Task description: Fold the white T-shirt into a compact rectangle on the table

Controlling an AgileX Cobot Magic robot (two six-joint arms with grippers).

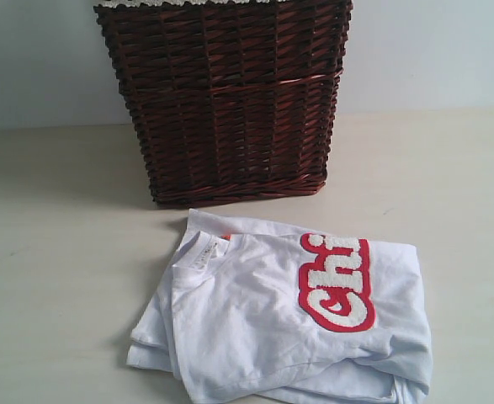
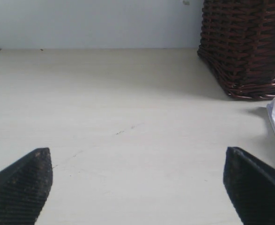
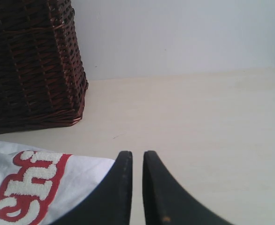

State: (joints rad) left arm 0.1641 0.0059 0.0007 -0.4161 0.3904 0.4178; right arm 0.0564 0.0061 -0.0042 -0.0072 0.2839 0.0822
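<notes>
Exterior view: wicker basket stands just behind the white T-shirt

You have the T-shirt lying on the table, at 5 o'clock from the exterior view's centre; the basket stands just behind it, at its 11 o'clock.

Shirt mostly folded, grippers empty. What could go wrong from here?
1. The white T-shirt has layers splaying at one corner; a pinch may catch only the top layer and unfold it.
2. The right gripper is shut by the shirt's edge; advancing so would likely shove fabric.
3. The wicker basket stands close behind; a far-edge reach might bump it.
</notes>
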